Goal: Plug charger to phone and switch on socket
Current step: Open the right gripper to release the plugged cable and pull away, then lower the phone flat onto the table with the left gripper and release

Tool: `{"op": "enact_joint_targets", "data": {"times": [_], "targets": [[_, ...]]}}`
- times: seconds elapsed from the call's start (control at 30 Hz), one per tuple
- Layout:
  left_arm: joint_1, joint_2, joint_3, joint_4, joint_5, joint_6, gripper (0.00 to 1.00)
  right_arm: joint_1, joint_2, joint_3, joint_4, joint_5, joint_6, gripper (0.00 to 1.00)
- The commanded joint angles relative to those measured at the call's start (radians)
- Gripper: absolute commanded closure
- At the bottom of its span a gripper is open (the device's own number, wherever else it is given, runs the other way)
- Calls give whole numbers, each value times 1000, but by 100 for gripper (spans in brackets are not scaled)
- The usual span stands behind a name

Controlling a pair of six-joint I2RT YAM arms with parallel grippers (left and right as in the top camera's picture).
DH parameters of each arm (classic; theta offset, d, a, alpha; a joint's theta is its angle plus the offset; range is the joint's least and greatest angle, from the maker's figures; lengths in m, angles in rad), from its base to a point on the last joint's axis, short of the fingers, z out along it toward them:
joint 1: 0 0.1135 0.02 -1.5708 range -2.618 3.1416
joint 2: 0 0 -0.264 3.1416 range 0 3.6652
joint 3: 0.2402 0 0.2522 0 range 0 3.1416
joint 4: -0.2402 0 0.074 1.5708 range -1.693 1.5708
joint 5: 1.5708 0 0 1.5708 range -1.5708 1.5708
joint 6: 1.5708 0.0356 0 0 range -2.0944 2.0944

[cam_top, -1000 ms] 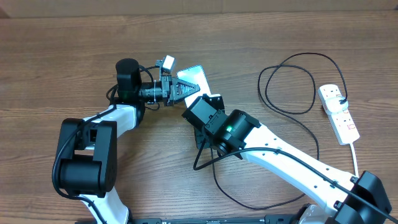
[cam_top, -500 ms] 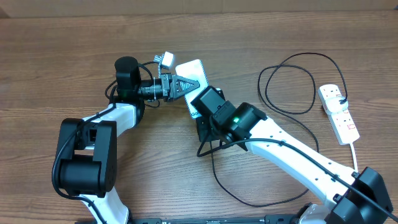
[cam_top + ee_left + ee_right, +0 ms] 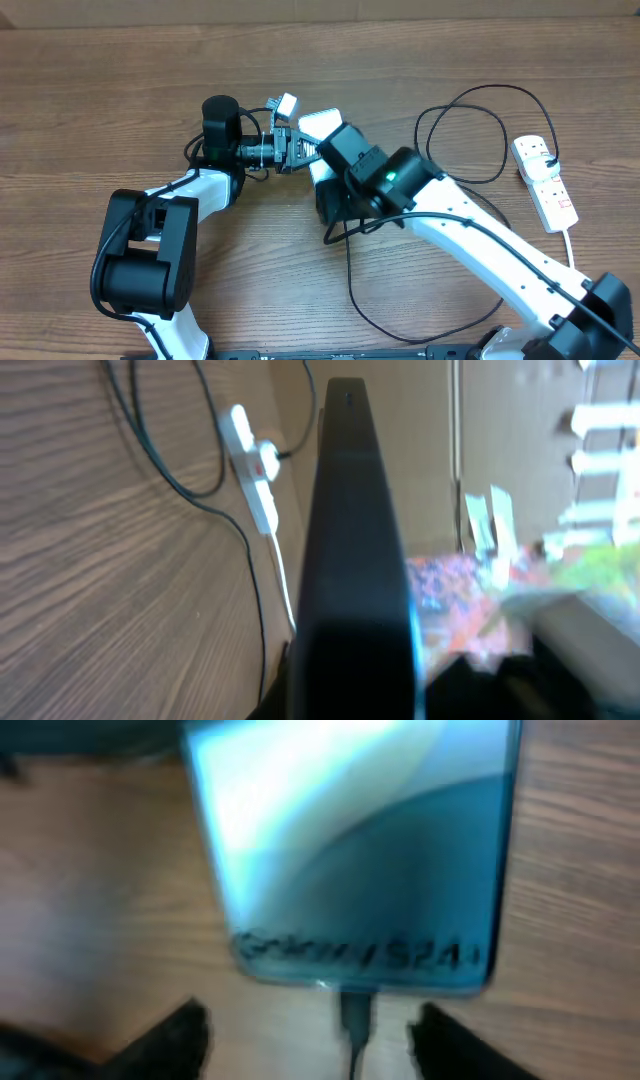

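My left gripper [image 3: 300, 152] is shut on the phone [image 3: 322, 123] and holds it up on its long edge. In the left wrist view the phone [image 3: 355, 560] shows as a dark slab rising from between the jaws. The right wrist view looks onto the blue-green screen of the phone [image 3: 350, 850] with "Galaxy S24+" at its near end. The charger's plug tip [image 3: 352, 1012] sits in that end. My right gripper [image 3: 310, 1040] is open, its fingers [image 3: 170, 1040] standing apart on both sides of the tip. The charger cable [image 3: 349, 285] loops across the table to the socket [image 3: 545, 180].
The white socket [image 3: 250, 460] lies near the table's right edge, with its thick white cord running toward the front. The charger's slack forms a loop at the back right and a long curve under my right arm.
My right gripper has opened and let go of the plug tip, which stays in the phone. The left gripper and the phone have shifted slightly to the right.
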Motion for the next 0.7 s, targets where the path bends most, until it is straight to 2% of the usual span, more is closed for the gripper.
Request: {"op": "enact_joint_targets", "data": {"times": [0.0,0.1,0.23,0.3,0.33,0.5,0.57,0.67], "targets": [[-42,-20,-5,65,-118,-97,96,-33,-36,180,-96,25,0,26],[-103,-39,7,140,-209,-134,96,-56,-65,315,-261,118,0,24],[-175,-45,84,44,-319,-95,97,-75,-137,443,-437,265,27,19],[-197,-45,143,-129,-369,-5,96,-84,-192,465,-492,332,55,18],[-206,-45,175,-232,-398,51,96,-90,-225,466,-512,359,74,11],[-234,-44,359,-808,-598,394,96,-121,-370,463,-561,404,157,3],[-225,-43,396,-937,-570,523,95,-121,-407,451,-548,403,159,2],[-179,-38,402,-1097,-444,740,96,-121,-438,412,-509,403,159,2]]}}
